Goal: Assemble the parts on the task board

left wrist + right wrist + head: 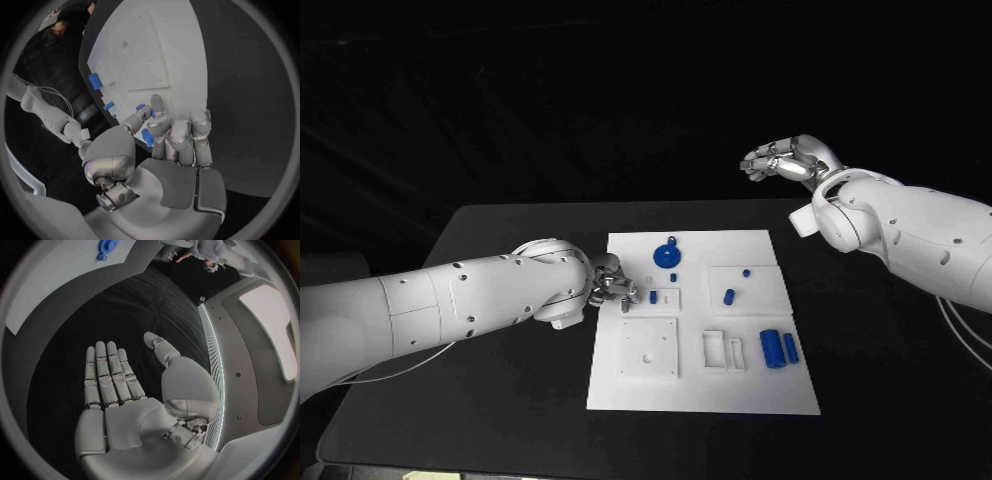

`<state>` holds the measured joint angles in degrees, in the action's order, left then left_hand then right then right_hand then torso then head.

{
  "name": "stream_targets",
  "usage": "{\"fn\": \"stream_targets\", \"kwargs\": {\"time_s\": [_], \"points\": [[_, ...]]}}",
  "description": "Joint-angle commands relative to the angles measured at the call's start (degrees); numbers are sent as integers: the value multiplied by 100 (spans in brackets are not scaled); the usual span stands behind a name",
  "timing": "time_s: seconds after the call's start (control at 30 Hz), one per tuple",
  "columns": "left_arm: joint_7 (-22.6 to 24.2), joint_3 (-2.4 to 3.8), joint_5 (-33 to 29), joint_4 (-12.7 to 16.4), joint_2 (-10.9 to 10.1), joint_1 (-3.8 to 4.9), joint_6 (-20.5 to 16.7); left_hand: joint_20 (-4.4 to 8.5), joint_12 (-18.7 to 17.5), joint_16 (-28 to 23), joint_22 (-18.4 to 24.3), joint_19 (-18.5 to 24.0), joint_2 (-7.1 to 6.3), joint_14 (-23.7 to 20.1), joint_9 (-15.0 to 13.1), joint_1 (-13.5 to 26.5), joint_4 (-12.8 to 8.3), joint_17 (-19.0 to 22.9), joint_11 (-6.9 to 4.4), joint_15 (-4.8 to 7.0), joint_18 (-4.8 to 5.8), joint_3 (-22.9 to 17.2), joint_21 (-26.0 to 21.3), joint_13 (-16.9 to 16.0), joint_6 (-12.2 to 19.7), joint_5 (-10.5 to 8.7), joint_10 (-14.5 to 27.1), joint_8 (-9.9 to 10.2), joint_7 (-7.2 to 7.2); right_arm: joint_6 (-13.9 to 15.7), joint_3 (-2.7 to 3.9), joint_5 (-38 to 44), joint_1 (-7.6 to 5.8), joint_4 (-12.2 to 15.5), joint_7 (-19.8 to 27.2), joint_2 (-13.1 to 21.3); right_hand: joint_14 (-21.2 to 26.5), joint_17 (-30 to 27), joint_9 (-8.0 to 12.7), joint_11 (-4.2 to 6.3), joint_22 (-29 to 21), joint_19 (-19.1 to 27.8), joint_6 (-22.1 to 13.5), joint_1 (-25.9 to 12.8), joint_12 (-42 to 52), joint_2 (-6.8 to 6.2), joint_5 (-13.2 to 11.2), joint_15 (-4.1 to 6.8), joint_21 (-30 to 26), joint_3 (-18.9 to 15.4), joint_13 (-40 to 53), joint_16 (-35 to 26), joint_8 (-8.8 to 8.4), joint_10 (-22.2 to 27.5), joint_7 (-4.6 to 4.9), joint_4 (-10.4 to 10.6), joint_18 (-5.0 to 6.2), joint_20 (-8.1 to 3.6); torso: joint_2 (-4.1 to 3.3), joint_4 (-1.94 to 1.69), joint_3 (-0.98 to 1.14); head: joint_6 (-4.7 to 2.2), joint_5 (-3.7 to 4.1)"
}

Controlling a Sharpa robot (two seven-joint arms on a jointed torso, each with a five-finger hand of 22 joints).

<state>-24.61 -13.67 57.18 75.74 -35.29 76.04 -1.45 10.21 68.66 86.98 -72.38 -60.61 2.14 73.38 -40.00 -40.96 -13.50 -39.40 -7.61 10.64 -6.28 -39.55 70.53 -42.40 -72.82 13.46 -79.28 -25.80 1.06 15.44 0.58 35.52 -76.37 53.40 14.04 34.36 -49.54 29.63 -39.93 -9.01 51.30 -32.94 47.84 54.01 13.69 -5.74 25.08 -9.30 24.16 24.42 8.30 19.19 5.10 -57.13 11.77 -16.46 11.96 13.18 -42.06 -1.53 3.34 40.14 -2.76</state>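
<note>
The black table point(488, 300) is carrying the white task board point(661, 385) at its middle. The left arm is reaching in over the board's left edge, and the right arm is hanging well clear, above the table's far right corner.

On the board, a round blue part point(668, 256) is lying near the far edge, two small blue pegs point(728, 295) are sitting right of centre, and a pair of blue cylinders point(772, 347) is lying side by side near the right edge.

The risk is sitting at the left hand point(607, 284). In the left wrist view its fingers point(180, 134) are curling close together over the board's edge with a small blue part point(147, 138) visible between fingers and thumb; whether it is pinching that part, and how firmly, cannot be told. A light pinch could let the part twist or slip as it goes to its socket, and a tilted part could jam or drop onto the board.

The right hand point(119, 390) is lying flat and open, fingers straight and side by side, holding and touching nothing.
</note>
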Motion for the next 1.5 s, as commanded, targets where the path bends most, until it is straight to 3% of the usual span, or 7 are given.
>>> {"fn": "stream_targets", "kwargs": {"time_s": [0.03,0.27,0.67,0.87,1.03,1.3,1.5], "points": [[-76,-9,-36,-35,2,5,46,473,-25,-25,7,11,-101,5,11,-16,58,-6,-16,33,-126,-179,10,9,-99,-64,36,-21,73,-64,4,28,-5,-8,17,-12,9,-10,6,-48,9,55,-21,38,-39,7,27,-41,-31,-31,-9,-37,40,7,0,-2,48,-3,1,0,0,3,5],[-78,-7,-55,-40,0,17,62,477,-52,-46,22,11,-356,6,34,5,218,-8,-11,41,-134,-134,2,26,-76,-234,23,-38,68,-71,4,28,-5,-13,14,-13,10,-11,10,-48,10,58,-23,39,-40,8,27,-42,-32,-31,-13,-39,41,8,1,-3,48,-2,1,2,0,14,6],[-77,-7,-70,-48,3,23,42,484,-72,-65,35,15,-592,6,59,0,366,-12,-9,49,-144,-97,-6,38,-56,-433,19,-58,67,-80,4,29,-4,-15,15,-17,13,-14,15,-49,12,63,-27,42,-41,8,27,-43,-33,-32,-21,-40,43,9,2,-4,49,-1,6,-4,0,15,7],[-67,-6,-101,-51,2,24,48,488,-82,-77,45,17,-722,7,79,-8,497,-17,-10,57,-152,-85,-10,43,-43,-712,15,-74,66,-86,3,29,-4,-20,14,-19,14,-15,17,-50,13,64,-28,44,-41,8,27,-43,-33,-32,-25,-41,44,10,2,-5,49,0,8,2,1,20,4],[-44,-7,-137,-39,4,29,82,489,-84,-79,46,18,-757,7,83,-6,525,-18,-10,59,-153,-83,-10,44,-42,-747,14,-78,67,-92,3,29,-4,-20,16,-18,14,-16,19,-50,13,66,-29,45,-41,9,27,-44,-33,-32,-27,-41,45,10,2,-5,49,0,4,-1,2,22,9],[-6,-7,-239,-29,10,32,95,486,-87,-84,39,40,-585,-4,98,-151,412,-28,-4,57,-152,-96,2,44,-24,-469,17,-99,62,-95,3,29,-4,-29,16,-29,16,-18,23,-51,15,68,-31,44,-42,12,26,-44,-34,-33,-33,-42,46,10,3,-3,49,2,6,-3,2,20,6],[22,-7,-257,-33,8,32,85,480,-96,-94,43,47,-666,-10,108,-111,433,-28,2,53,-146,-52,-1,48,-10,-544,21,-99,56,-98,3,29,-4,-34,19,-35,16,-19,25,-51,16,70,-32,44,-42,13,26,-45,-34,-34,-36,-43,48,10,4,-3,50,3,6,2,2,16,7]]}}
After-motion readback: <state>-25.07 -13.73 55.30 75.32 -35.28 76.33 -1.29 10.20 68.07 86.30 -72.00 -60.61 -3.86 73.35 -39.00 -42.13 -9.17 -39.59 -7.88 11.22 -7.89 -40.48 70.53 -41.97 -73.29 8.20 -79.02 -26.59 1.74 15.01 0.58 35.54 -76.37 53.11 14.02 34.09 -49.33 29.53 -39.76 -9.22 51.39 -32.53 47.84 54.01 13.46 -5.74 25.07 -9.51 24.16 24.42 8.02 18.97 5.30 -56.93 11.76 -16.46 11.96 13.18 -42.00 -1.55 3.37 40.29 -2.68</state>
